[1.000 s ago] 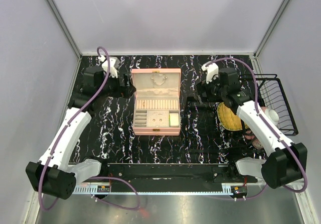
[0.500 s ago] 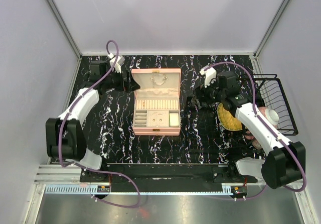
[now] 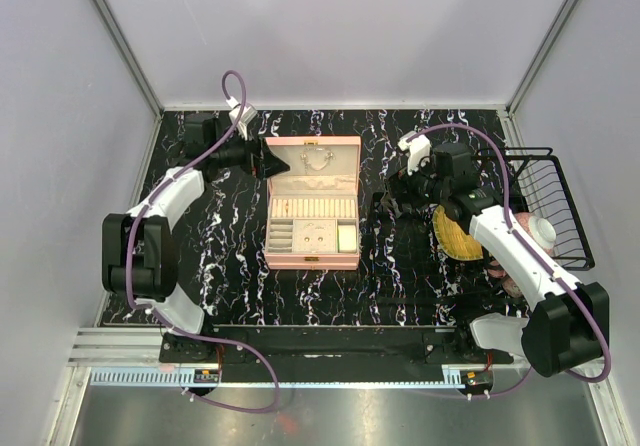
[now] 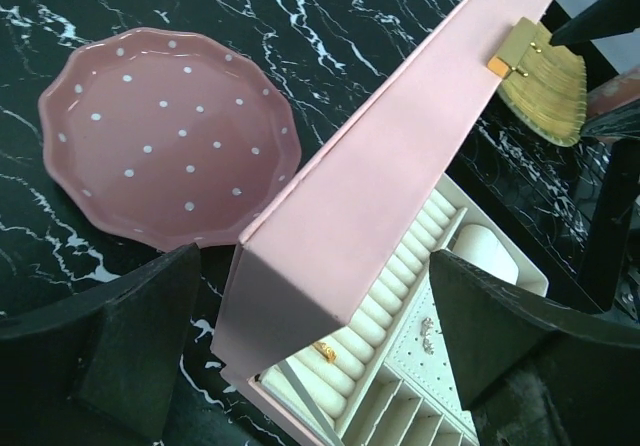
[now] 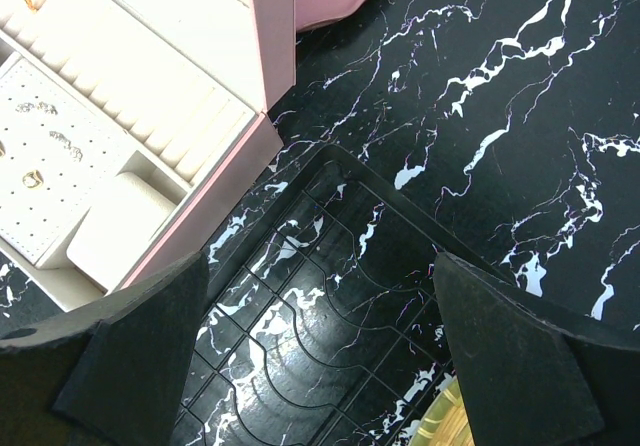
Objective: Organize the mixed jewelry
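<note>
**Left arm up at the lid corner, right arm hardly changed**

Since half a second ago your left gripper [image 4: 310,358] has moved further back. It now sits at the far-left corner of the pink case [image 3: 311,262], with its elbow folded in tighter. The jaws are spread wide, and the corner of the raised lid lies between them.

Your right gripper [image 5: 320,361] has barely shifted. It hangs just right of the case, jaws wide and empty, over a black compartment tray [image 5: 300,346] that lies just beside the case's right wall.

The mixed jewelry [image 4: 428,328] is inside the case:
- studs [image 5: 55,138] on the perforated pad
- a gold ring [image 4: 325,351] in the ring rolls
- a thin chain [image 3: 316,162] against the lid lining

A pink dotted dish [image 4: 165,146] lies behind the lid. Further right of the case are a yellow woven mat [image 3: 455,234] and a wire basket [image 3: 560,206]. The upright lid stands between your left gripper and the case's compartments.
</note>
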Controlling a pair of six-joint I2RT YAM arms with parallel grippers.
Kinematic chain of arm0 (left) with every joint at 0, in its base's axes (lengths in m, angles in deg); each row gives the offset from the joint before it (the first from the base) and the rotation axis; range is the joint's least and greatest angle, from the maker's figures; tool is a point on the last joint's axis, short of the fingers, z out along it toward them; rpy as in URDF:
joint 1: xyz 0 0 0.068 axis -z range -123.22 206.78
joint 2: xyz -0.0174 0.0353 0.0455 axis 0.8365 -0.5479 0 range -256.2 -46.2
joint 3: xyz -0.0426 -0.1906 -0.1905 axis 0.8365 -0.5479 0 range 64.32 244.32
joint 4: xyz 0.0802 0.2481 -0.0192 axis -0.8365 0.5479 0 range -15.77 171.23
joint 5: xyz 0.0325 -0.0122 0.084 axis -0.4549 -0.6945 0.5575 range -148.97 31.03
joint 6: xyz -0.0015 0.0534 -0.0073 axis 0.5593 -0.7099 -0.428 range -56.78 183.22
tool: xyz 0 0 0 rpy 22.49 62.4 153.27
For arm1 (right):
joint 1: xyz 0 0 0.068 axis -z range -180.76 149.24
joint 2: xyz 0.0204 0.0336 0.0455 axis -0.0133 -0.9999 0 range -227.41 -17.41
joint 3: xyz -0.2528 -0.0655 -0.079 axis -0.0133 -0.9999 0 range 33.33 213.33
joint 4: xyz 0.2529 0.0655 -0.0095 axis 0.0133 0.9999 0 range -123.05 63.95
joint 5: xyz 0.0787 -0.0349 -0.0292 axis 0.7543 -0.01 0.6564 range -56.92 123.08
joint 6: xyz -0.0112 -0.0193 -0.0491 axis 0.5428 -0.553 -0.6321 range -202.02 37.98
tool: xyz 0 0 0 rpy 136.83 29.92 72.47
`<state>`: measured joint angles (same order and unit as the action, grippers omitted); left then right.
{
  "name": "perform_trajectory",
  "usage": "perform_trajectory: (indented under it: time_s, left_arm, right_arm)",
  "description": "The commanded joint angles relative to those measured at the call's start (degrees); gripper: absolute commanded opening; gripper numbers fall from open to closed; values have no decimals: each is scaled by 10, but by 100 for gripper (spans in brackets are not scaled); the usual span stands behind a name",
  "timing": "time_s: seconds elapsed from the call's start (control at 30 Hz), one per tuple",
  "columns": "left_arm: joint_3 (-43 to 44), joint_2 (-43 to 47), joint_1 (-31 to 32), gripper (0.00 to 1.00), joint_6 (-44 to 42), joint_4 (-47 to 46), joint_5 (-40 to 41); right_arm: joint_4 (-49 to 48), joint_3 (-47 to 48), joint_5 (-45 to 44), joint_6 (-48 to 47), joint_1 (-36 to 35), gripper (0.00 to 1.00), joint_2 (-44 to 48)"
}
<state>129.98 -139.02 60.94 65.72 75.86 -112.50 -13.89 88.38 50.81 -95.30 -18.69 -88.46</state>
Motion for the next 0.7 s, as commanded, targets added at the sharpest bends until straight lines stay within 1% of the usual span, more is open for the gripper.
perform_trajectory:
  time_s: [0.0,0.17,0.4,0.53,0.67]
  left_arm:
    - [21,-18,-3,99,-19,-51,-71]
    - [13,-15,-3,99,-18,-60,-82]
    - [-14,12,-2,99,-3,-73,-88]
    - [-29,34,-3,99,-8,-63,-85]
    - [-33,59,-3,99,-21,-22,-77]
  right_arm:
    - [-22,-1,12,-12,2,100,4]
    - [-21,-3,10,-14,2,100,3]
    - [-22,-5,8,-18,2,100,1]
    - [-21,-6,8,-18,2,100,0]
    - [-22,-7,7,-20,2,100,2]
